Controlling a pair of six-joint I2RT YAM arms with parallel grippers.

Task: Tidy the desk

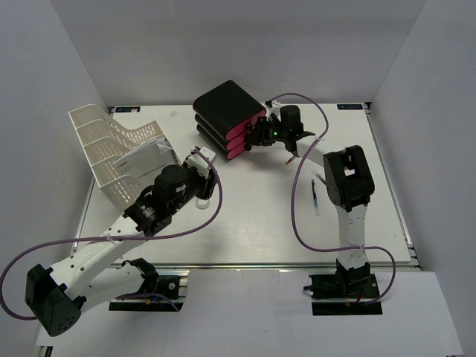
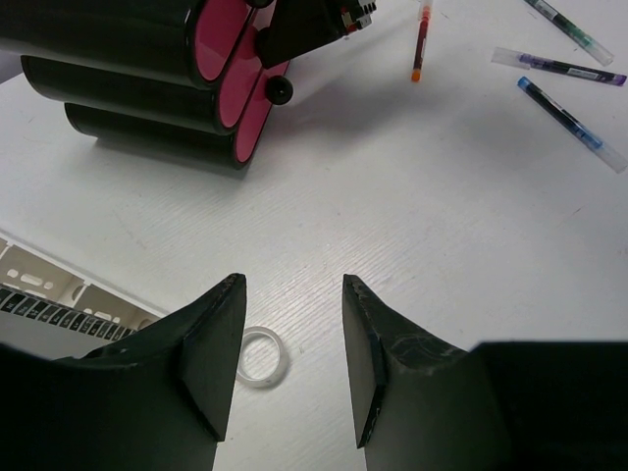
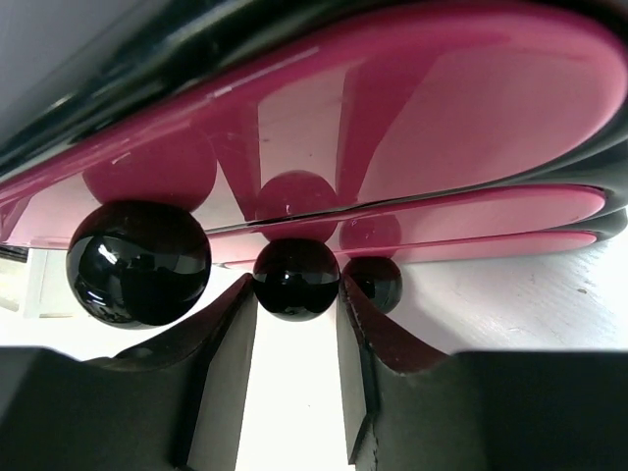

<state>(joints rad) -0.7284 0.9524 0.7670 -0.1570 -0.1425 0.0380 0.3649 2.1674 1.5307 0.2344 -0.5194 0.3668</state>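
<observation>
The desk (image 1: 260,223) is a white tabletop with grey walls around it. A black-and-pink drawer unit (image 1: 227,119) stands at the back middle. My right gripper (image 1: 262,134) is at its front. In the right wrist view it (image 3: 294,294) is shut on the middle black drawer knob (image 3: 296,280), with a finger touching each side. My left gripper (image 1: 207,172) hovers over the desk between the tray and the drawer unit. In the left wrist view it (image 2: 292,294) is open and empty, with a clear tape ring (image 2: 263,356) on the desk just beside its left finger.
A white mesh paper tray (image 1: 111,149) holding papers stands at the left. Loose pens lie right of the drawer unit: a red one (image 2: 420,39), a purple one (image 2: 559,67), a blue one (image 2: 574,123) and a green one (image 2: 569,29). One pen (image 1: 316,195) lies by the right arm.
</observation>
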